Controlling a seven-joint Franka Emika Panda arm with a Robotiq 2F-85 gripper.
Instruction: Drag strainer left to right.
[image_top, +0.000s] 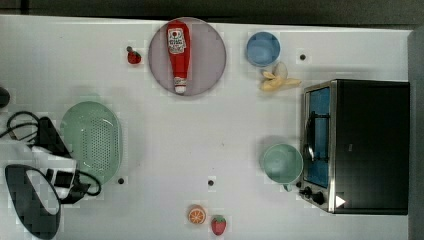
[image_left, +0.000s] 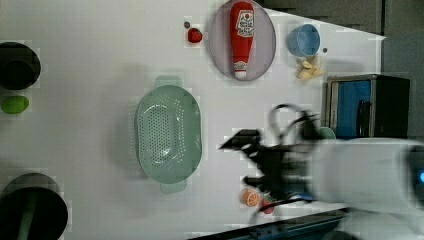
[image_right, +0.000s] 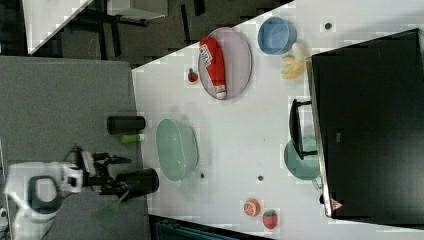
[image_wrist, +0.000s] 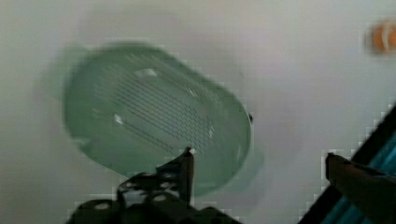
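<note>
Worktop (image_top: 210, 135): a white surface, seen from above, on which most items are set out.
Toaster oven (image_top: 367, 145): a black box placed against the top view's right edge of the worktop.
Strainer (image_top: 92, 141): pale mint-green and oblong, found near the top view's left edge of the worktop, untouched and resting flat.
Plate (image_top: 207, 65): a grey round one by the far edge, with a ketchup bottle (image_top: 178, 54) laid on it.
Gripper (image_wrist: 259, 163): held above the worktop just beside the strainer, fingers spread wide, nothing gripped.
Step in hand: judged to be the approach; no contact with the strainer is yet made.
Next move: a descent onto the strainer's rim appears to be called for, a hold taken there, then a drag toward the mint cup (image_top: 283, 163).
</note>
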